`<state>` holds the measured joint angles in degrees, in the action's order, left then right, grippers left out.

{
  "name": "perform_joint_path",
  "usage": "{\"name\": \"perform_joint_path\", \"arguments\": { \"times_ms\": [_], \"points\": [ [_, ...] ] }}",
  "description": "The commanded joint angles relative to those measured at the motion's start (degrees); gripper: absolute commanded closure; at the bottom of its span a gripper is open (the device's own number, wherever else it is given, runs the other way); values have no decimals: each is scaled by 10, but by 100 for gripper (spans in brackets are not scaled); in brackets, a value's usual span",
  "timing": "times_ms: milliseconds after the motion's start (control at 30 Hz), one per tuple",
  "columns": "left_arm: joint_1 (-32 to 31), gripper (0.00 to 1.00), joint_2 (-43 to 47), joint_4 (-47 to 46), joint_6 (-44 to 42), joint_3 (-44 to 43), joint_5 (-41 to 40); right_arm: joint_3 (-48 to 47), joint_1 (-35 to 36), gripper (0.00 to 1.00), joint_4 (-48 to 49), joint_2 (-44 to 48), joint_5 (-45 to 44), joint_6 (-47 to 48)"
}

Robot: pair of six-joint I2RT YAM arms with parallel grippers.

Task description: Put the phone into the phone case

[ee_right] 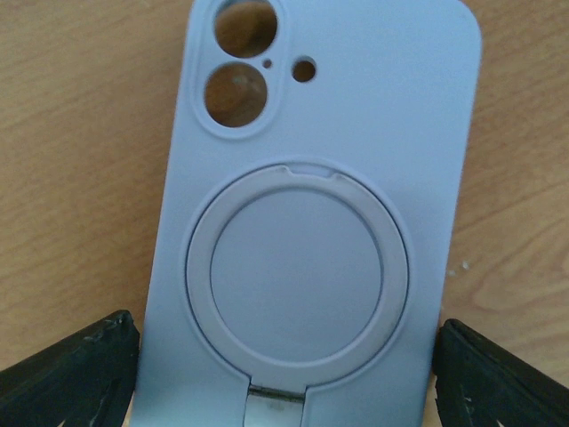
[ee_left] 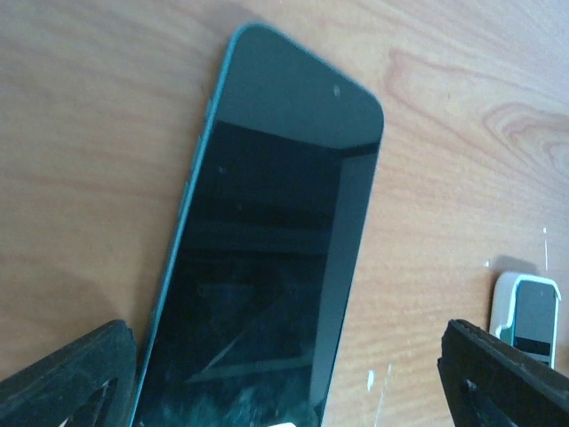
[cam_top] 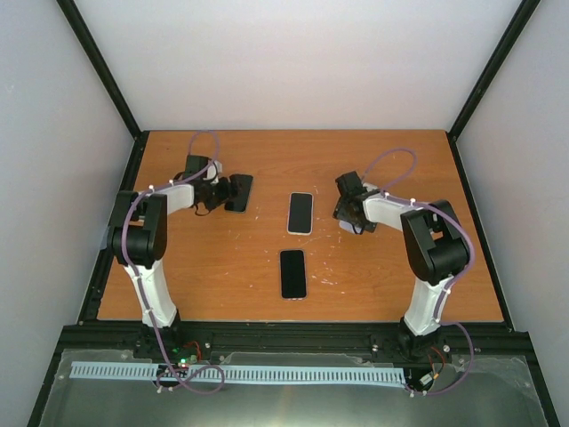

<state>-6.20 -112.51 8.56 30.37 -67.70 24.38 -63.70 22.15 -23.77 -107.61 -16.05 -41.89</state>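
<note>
Top ext: your L gripper sits far-left on table, fingers wide apart astride dark phone, not clamped. R wrist: your R gripper fingers flank lilac phone case, back up, flat. Can't tell if they touch it.

The top view looks down from behind the arms over the surface. Wrist views sit close above it, left over a phone, right over a case; the top view covers both spots.
</note>
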Motion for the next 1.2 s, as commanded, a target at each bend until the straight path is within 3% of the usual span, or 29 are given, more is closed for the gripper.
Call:
{"name": "perform_joint_path", "arguments": {
  "times_ms": [0,200,333,500,733,933,1167],
  "points": [
    [-23,7,17,40,31,52,0,53,-5,16,-8,29,22,5],
    [-40,7,54,50,33,73,-49,117,-5,26,22,89,73,19],
    [-60,1,53,70,16,52,-111,174,-3,32,61,149,128,26],
    [-88,1,3,136,-5,-19,-205,266,-1,36,140,244,282,40],
    [-88,1,-51,168,-18,-89,-251,397,16,38,260,378,478,-13],
    [-88,2,-85,172,-21,-122,-253,447,54,38,298,470,507,-72],
    [-88,4,-108,176,-28,-139,-256,445,115,37,373,482,535,-134]
  ]
}}
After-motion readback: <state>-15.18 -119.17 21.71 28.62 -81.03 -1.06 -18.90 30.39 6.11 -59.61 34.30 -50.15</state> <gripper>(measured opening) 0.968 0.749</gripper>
